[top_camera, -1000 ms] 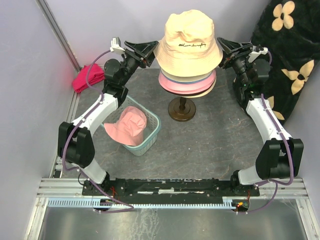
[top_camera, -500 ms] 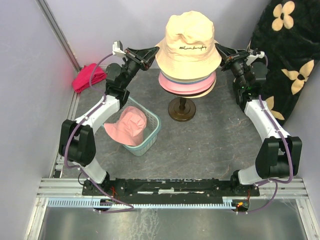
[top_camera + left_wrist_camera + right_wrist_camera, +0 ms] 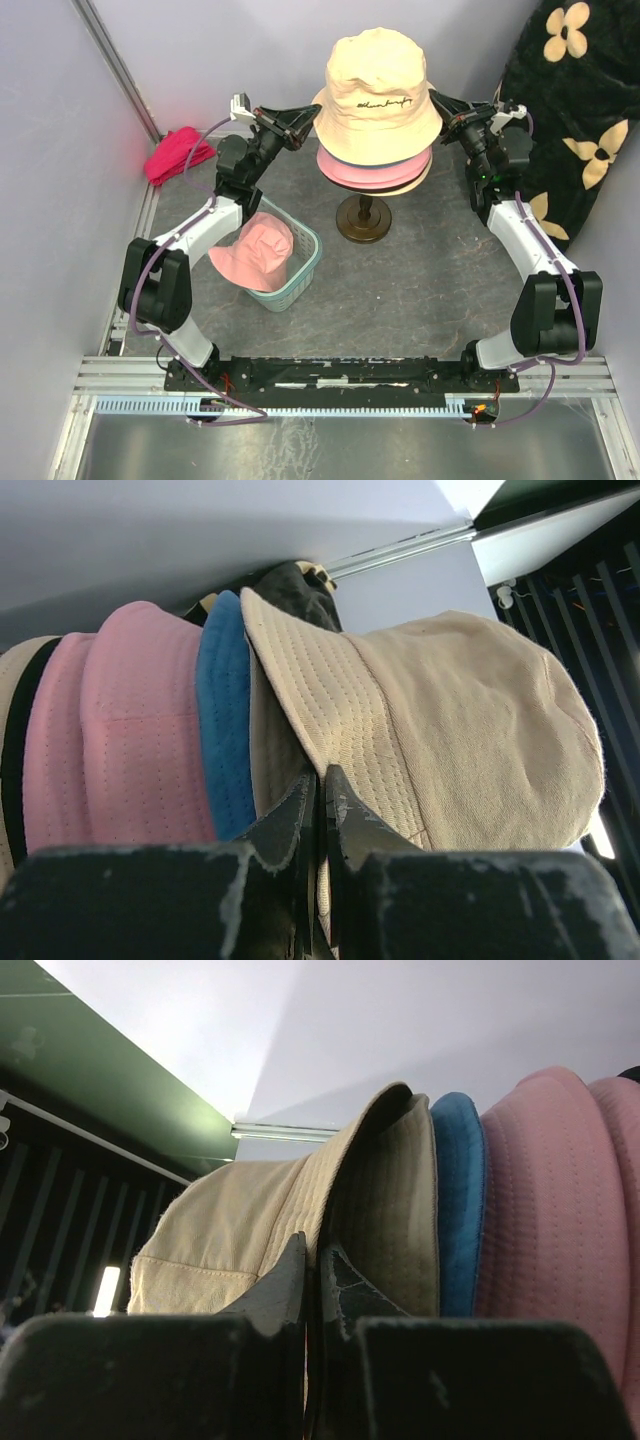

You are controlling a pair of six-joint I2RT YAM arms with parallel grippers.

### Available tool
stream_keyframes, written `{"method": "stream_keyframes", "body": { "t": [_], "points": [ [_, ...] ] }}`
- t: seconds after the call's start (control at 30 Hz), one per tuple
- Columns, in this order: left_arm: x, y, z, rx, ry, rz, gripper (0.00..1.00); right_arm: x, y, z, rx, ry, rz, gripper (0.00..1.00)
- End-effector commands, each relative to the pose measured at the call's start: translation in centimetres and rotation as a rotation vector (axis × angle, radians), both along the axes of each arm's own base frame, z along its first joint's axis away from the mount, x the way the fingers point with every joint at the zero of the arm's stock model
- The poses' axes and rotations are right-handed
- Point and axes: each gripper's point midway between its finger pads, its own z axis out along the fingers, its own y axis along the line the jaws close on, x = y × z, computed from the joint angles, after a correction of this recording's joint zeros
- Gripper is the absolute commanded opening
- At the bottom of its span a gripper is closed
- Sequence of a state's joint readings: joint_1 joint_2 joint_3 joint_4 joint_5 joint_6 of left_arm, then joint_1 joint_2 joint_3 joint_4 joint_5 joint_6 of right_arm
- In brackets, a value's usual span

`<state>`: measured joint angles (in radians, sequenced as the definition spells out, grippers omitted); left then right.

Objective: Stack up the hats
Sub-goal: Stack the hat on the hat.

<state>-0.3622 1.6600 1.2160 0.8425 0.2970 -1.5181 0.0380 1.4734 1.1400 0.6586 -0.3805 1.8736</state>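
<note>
- The soft beige bucket hat (image 3: 378, 85) is the topmost of a pile near the middle of the table's (image 3: 420, 290) far edge. It is woven cotton with a round, slightly dented crown. Close rows of stitching run round its short brim, and dark embroidered script runs across the front.
- Just under it are the brims of a blue hat (image 3: 225, 720) and a pink hat (image 3: 120, 730) with dotted stitching. Below those is a cream brim with a black edge (image 3: 14, 750). All are nested crown in crown.
- The pile rests on a dark stand with a round foot (image 3: 363, 220).
- A second pink bucket hat (image 3: 255, 250) lies crown up in a pale green lattice plastic basket (image 3: 305, 262) toward the table's left edge. The left arm's forearm crosses the basket's far-left rim.
- A magenta-red cloth bundle (image 3: 178, 155) lies at the far left corner.
- A black plush fabric with cream flowers (image 3: 570, 100) hangs along the right edge.
- The left gripper (image 3: 320, 780) is pinched narrow on the left side of the beige bucket hat's brim, with the fabric between its fingers.
- The right gripper (image 3: 312, 1250) is closed the same way on the opposite side of that brim, holding its edge above the blue hat.
</note>
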Motion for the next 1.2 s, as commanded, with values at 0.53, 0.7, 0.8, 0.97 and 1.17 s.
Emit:
{"method": "stream_keyframes", "body": {
  "t": [0.53, 0.7, 0.8, 0.97, 1.17],
  "points": [
    [0.6, -1.0, -5.2, 0.099, 0.218, 0.023, 0.03, 1.7, -0.3, -5.5, -0.040, 0.074, -0.018, 0.02],
    [0.7, -0.7, -7.0, 0.147, 0.283, 0.047, 0.03, 2.0, -0.6, -7.0, -0.054, 0.105, -0.024, 0.02],
    [0.8, -0.6, -8.0, 0.173, 0.318, 0.056, 0.03, 2.1, -0.7, -7.6, -0.063, 0.119, -0.025, 0.02],
    [0.8, -0.2, -9.8, 0.206, 0.377, 0.080, 0.03, 2.4, -0.8, -8.6, -0.085, 0.142, -0.027, 0.02],
    [0.8, 0.1, -11.5, 0.225, 0.433, 0.096, 0.03, 2.5, -1.0, -9.7, -0.098, 0.168, -0.027, 0.02]
  ]
}}
